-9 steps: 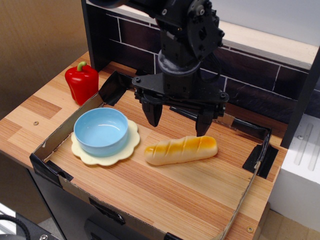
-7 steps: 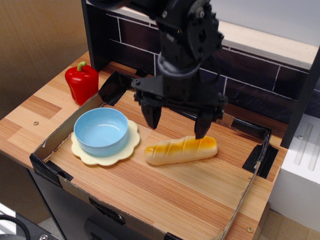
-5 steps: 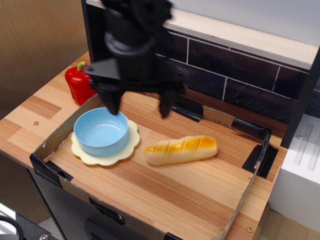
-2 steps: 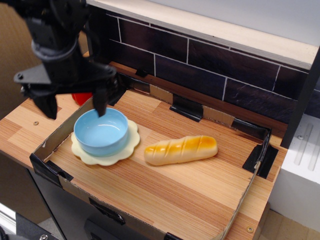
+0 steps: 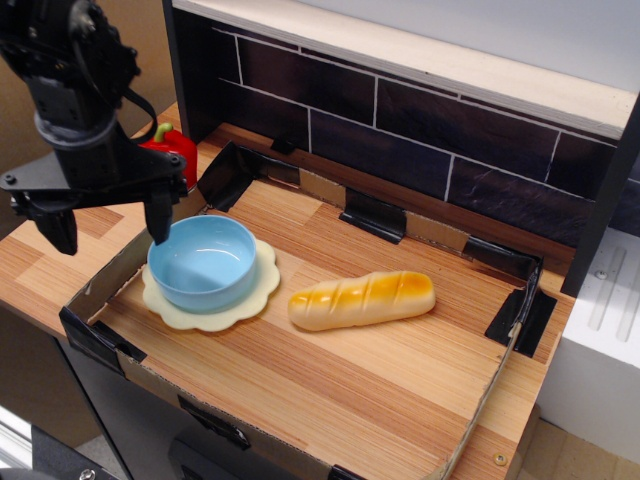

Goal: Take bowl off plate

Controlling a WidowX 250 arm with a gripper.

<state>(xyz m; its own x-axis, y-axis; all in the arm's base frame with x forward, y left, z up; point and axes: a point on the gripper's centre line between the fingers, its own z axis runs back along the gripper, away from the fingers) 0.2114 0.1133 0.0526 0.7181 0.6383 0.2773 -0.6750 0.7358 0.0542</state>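
Here my gripper [image 5: 108, 222] hangs with its two dark fingers spread wide and nothing between them, just to the left of the bowl [image 5: 202, 262]. One finger [image 5: 159, 216] points down right beside the bowl's left rim, and I cannot tell whether it touches; the other finger [image 5: 61, 226] is farther left of the bowl, over the bare wood outside the cardboard wall. The light-blue bowl sits squarely on the plate [image 5: 248, 301], whose cream scalloped edge shows all around the bowl's base. Both rest on the wooden board [image 5: 330, 380], inside a low cardboard tray wall [image 5: 95, 337] that runs close along the bowl's left and front. To the right of the bowl, apart from the plate, a glossy bread roll [image 5: 362, 299] lies lengthwise on the wood. Behind the bowl and to its left, a red bell pepper [image 5: 173, 151] stands outside the tray wall, partly hidden by my arm. Farther behind the bowl rises a dark brick-patterned backsplash [image 5: 400, 140].
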